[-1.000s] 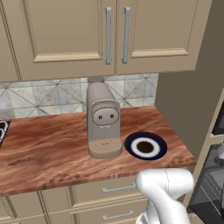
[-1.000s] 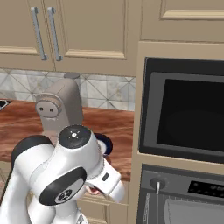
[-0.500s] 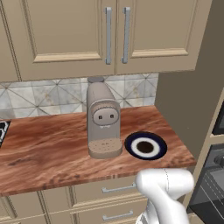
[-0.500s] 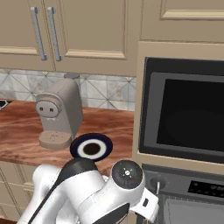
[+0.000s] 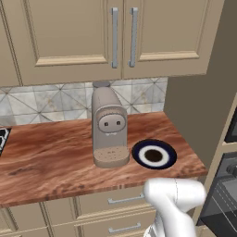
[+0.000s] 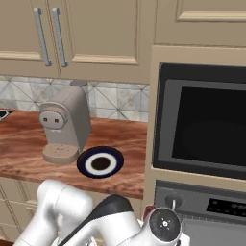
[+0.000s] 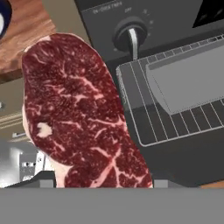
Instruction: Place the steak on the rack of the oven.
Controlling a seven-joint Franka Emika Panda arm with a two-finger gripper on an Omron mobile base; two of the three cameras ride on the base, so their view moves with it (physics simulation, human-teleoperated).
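The steak [image 7: 83, 113], a red slab with pale fat streaks, hangs large in the hand view, rising from my gripper [image 7: 103, 183], which is shut on its lower end. The steak shows between the fingertips. To its right and beyond it lies the rack [image 7: 175, 109], a grey wire grid drawn out from the dark oven [image 7: 175, 17], under the oven's knob [image 7: 131, 33]. The steak sits left of the rack and just clear of its left edge in that view. In the right base view my wrist [image 6: 163, 225] is low in front of the oven's panel [image 6: 211, 206].
A blue-rimmed white plate [image 5: 154, 154] [image 6: 100, 163] with nothing on it lies on the wooden counter [image 5: 46, 162], beside the beige coffee machine [image 5: 109, 129]. Beige drawers [image 5: 115, 203] run below the counter. A dark glass-fronted unit [image 6: 202, 125] sits above the oven.
My arm has swung down and to the right, from in front of the plate toward the oven's front. The plate now shows bare. The base views have not shifted.
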